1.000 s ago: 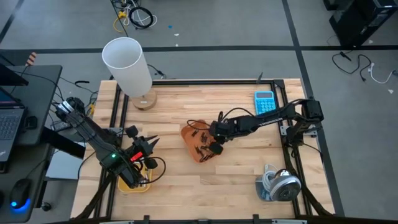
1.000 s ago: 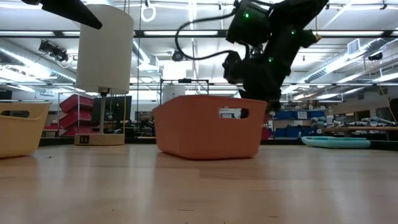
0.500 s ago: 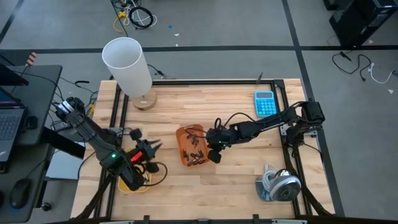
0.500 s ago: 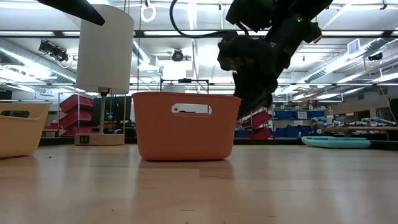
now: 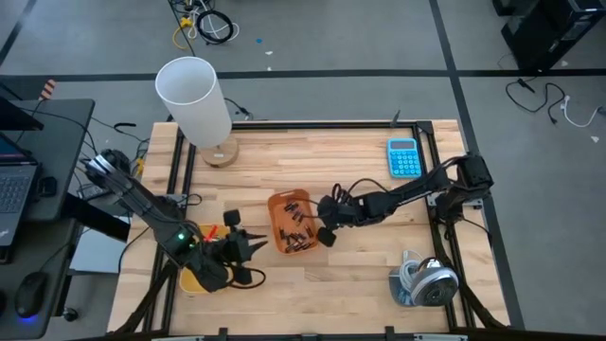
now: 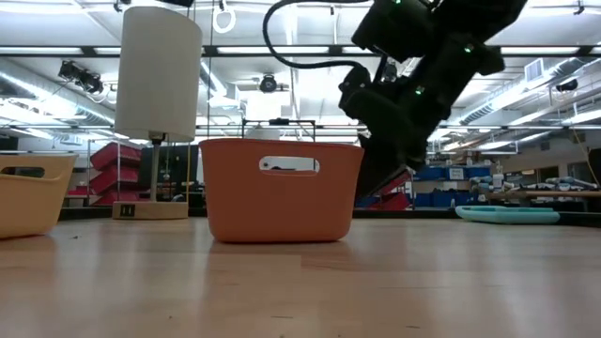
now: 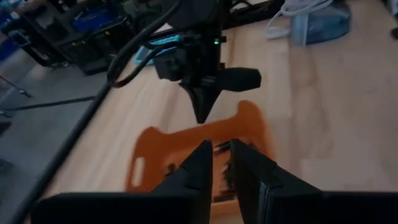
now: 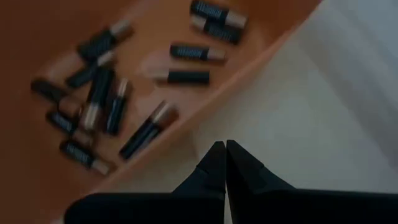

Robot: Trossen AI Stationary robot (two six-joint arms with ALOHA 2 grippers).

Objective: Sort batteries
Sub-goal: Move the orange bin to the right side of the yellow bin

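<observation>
orange bin (image 5: 292, 224) holds batteries (image 8: 102, 99) | right gripper (image 5: 325, 225) clenched empty just outside its wall | left gripper (image 5: 254, 248) nearby, fingers narrowly apart, grasping nothing

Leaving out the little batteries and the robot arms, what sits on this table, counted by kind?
Bins: 2, one orange and one yellow
Lamp: 1
Calculator: 1
Grey-blue object with a cable: 1 (I cannot tell what it is)
Total: 5
</observation>
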